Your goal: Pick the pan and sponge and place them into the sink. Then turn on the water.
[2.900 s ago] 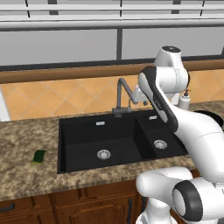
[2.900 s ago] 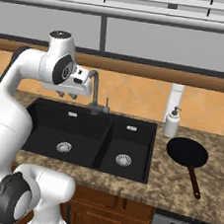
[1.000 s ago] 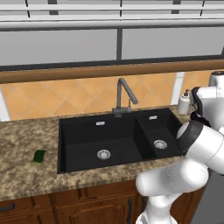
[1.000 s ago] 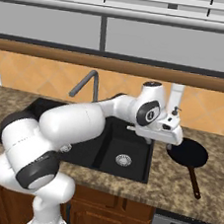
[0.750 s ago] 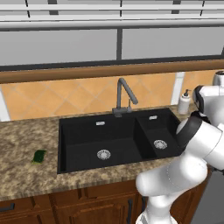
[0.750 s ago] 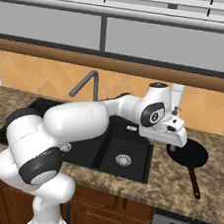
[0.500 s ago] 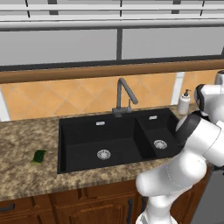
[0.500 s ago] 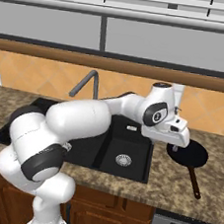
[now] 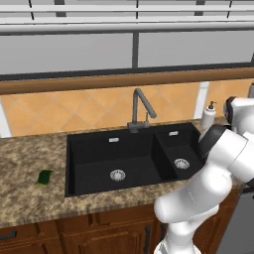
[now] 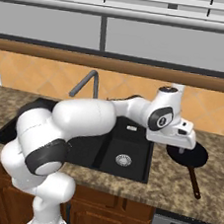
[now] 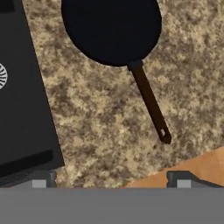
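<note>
Open gripper hanging over the pan, nothing lifted yet

The gripper (image 11: 111, 178) is spread wide and empty, poised above the pan (image 11: 111, 28), which lies flat on the granite counter (image 11: 105, 118) just right of the sink (image 10: 128, 158), clear of its rim. In the hand view the pan's bowl lies ahead of the fingertips (image 11: 43, 178), and its long thin handle (image 11: 149, 104) runs back from the bowl toward them, slanting to one side (so the handle's free end is the nearest part, and its long axis looks roughly crosswise to the gap between the fingers, though not squarely). Both basins of the sink hold nothing but their silver drains (image 9: 117, 174). The sponge (image 9: 44, 177) sits on the counter well left of the sink, far from the hand.
</note>
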